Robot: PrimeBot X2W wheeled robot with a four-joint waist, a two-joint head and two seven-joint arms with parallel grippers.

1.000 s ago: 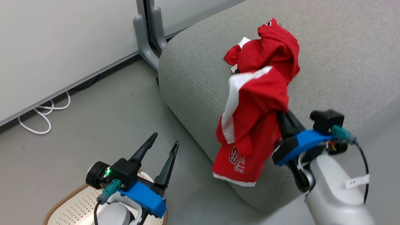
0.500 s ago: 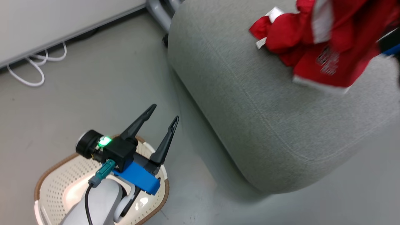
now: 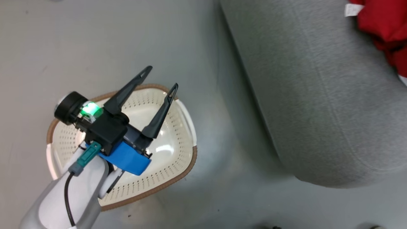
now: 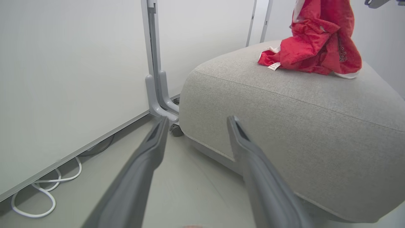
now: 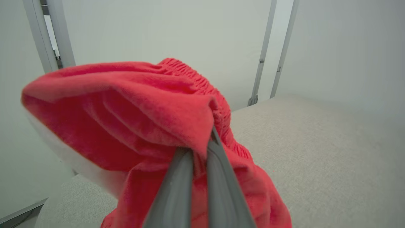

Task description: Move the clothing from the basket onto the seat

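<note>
The right pincer (image 5: pixel 199 147) is closed on a fold of the red clothing (image 5: pixel 126 104), pinching it just under the elastic waistband. The fabric bunches above both fingers and falls around them, over the grey seat (image 5: pixel 316 152). The left pincer (image 3: pixel 162 76) is spread open with nothing in it, above the basket (image 3: pixel 178 181). The basket stands on the floor near the seat's rounded corner, well apart from the clothing. The head view cuts the clothing off at its top right corner. The left wrist view gives most of the heap lying on the seat's top, toward the far edge, with 1 part drawn upward and a white label sticking out on the heap's left. The head view also gives the basket's perforated bottom, bare and glossy, and the right wrist view gives the grip itself. 1.0 s ago the clothing hung from the right pincer down over the seat's front edge; it is now up on the top. The head camera has tipped downward since, so the basket, then cut off at the bottom edge, is now nearly whole. The left pincer is spread as before.
</note>
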